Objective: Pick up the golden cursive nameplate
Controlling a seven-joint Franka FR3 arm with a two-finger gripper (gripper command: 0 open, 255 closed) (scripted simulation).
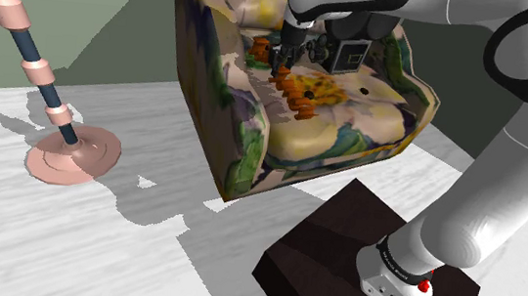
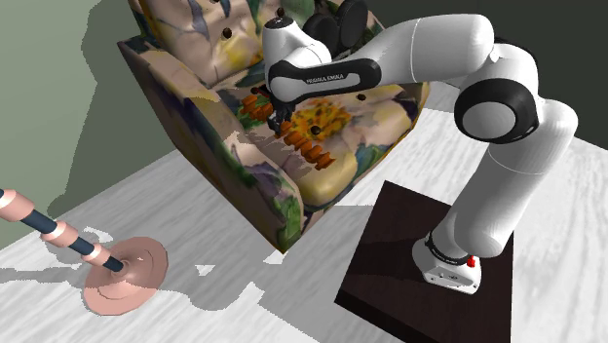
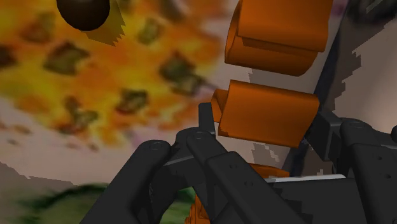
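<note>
The nameplate (image 1: 296,94) is a row of orange cursive letters lying on the seat of a floral armchair (image 1: 241,160). In the second exterior view the nameplate (image 2: 310,148) runs diagonally beside the yellow flower of the armchair (image 2: 292,209) cushion. My black gripper (image 1: 281,67) reaches down onto the row's far part, and the gripper (image 2: 283,125) hides some letters. In the wrist view the gripper (image 3: 264,130) has a finger on each side of an orange nameplate (image 3: 270,111) block, clasping it. The row still rests on the cushion.
The armchair's padded arms and backrest rise close around the hand. A dark button (image 3: 84,11) sits on the cushion beyond the fingers. A pink-based stand with a striped pole (image 1: 73,155) is on the pale floor at the shoulder view's left. My dark stand box (image 1: 342,247) is in front of the chair.
</note>
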